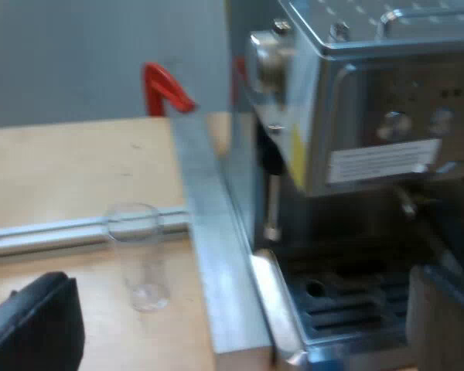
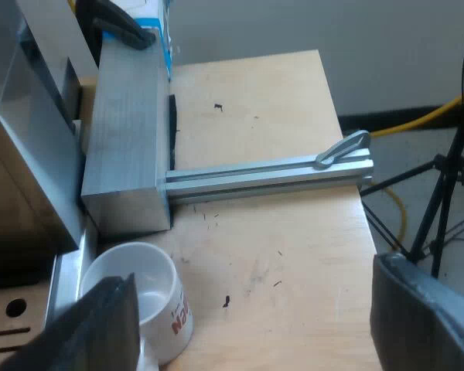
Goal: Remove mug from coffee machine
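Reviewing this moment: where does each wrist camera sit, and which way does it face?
Left wrist view: on the left arm, facing the front of the steel espresso machine and its slotted drip tray, a clear measuring glass standing on the wooden table alongside; the left gripper shows its black fingers spread open.
Right wrist view: on the right arm, looking down at a white mug with red lettering beside the tray; the right gripper is open.
Shared: the drip tray and the table.
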### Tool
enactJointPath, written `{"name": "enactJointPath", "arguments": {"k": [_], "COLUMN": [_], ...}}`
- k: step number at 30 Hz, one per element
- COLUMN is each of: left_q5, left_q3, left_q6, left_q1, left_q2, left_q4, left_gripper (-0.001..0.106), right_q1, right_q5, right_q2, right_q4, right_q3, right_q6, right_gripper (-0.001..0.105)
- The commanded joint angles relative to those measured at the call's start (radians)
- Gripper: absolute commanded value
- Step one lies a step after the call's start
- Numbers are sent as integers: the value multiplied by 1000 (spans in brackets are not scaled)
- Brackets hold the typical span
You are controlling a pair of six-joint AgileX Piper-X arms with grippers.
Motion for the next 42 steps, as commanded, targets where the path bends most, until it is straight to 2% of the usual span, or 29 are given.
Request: {"name": "enactJointPath", "arguments": {"k": [1, 7, 17, 20, 23, 29, 34, 42], "left_q5": [-63, -60, -62, -53, -46, -46, -46, -46], "left_q3": [-9, -9, -9, -9, -18, -3, 28, 135], "left_q6": [19, 19, 39, 39, 39, 39, 39, 39], "left_q1": [2, 2, 2, 2, 2, 2, 2, 2], "left_q2": [-53, -151, -314, -368, -365, -366, -366, -366], "left_q4": [-7, 32, 122, 134, 195, 228, 178, 83], "left_gripper": [86, 86, 86, 86, 86, 86, 86, 86], "right_q1": [-6, -6, -6, -6, -6, -6, -6, -6], "right_q5": [-1, -1, -1, -1, -7, -7, -7, -9], "right_q2": [-81, -301, -528, -549, -545, -545, -545, -545], "right_q4": [-9, -33, -33, -33, -49, -51, -50, -50], "right_q3": [38, 158, 235, 228, 225, 225, 242, 288], "right_q6": [-19, -43, -40, -37, -37, -37, -37, -37], "right_gripper": [65, 65, 65, 65, 65, 65, 65, 65]}}
